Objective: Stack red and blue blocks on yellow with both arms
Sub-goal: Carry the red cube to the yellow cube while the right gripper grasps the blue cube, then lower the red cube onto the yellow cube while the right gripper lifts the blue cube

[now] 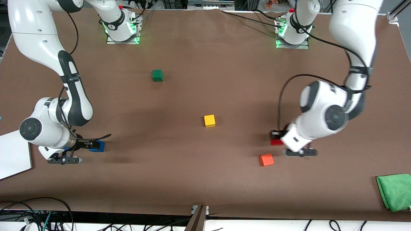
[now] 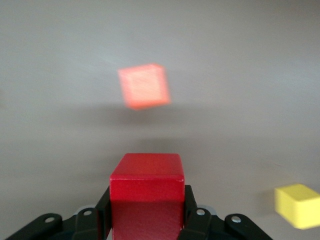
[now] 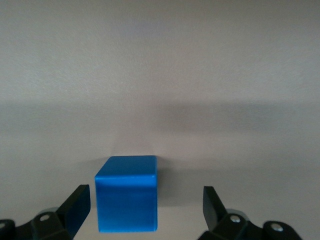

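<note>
At the right arm's end of the tabletop [image 1: 199, 179], the right gripper [image 3: 145, 210] sat low with its jaws wide, the blue block [image 1: 97, 146] between them, touching neither. The green cube [image 1: 157, 75] lay nearer the bases. The yellow cube [image 1: 209, 121] rested mid-tabletop. Toward the left arm's end, the orange-red cube [image 1: 266, 159] lay near the left gripper [image 2: 146, 220], whose jaws were clamped on the red block [image 1: 275, 141].
</note>
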`<move>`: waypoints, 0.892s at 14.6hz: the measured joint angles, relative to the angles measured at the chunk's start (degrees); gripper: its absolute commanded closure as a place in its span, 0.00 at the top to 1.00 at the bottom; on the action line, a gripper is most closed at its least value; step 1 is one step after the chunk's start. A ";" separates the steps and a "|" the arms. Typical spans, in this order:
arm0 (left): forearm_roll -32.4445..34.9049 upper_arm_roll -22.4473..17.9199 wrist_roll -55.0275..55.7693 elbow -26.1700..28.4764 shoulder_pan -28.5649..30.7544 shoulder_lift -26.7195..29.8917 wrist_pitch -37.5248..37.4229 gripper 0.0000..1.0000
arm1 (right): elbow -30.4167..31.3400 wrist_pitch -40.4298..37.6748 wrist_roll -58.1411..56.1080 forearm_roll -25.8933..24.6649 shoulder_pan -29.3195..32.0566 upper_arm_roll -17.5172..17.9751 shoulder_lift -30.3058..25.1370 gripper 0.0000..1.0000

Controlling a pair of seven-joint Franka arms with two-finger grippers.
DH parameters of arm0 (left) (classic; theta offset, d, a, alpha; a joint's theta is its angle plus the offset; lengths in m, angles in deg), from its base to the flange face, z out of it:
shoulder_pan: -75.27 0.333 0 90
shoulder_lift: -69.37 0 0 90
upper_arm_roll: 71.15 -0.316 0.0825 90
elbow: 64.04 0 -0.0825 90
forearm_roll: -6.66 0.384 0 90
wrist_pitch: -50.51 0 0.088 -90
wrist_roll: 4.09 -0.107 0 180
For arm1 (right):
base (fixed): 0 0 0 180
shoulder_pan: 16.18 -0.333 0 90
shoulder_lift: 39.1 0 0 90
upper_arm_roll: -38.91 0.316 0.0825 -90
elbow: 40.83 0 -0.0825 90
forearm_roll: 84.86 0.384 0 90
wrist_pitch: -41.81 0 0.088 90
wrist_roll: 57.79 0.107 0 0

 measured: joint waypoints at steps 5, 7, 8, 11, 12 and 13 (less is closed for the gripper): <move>-0.93 0.26 15.47 -0.68 -10.23 -1.66 -0.03 0.00 | 0.39 0.00 0.02 0.07 -0.14 0.16 0.60 1.00; -2.62 0.22 18.12 -2.90 -12.47 -3.48 0.18 0.00 | 1.05 0.00 0.02 0.07 -0.14 0.20 0.64 1.00; -4.43 0.20 18.20 -4.60 -12.94 -4.77 0.20 0.00 | 1.21 0.00 0.02 0.07 -0.14 0.20 0.65 1.00; -6.47 0.17 18.29 -8.08 -15.00 -8.63 1.19 0.00 | 1.25 -0.21 0.02 0.07 -0.17 0.22 0.66 0.60; -6.49 0.14 19.02 -8.51 -15.98 -9.74 2.47 0.00 | 1.24 -0.38 0.02 0.07 -0.18 0.22 0.65 0.53; -6.49 0.10 20.12 -8.73 -16.93 -10.77 3.84 0.00 | 1.25 -0.47 0.02 0.07 -0.18 0.22 0.65 0.48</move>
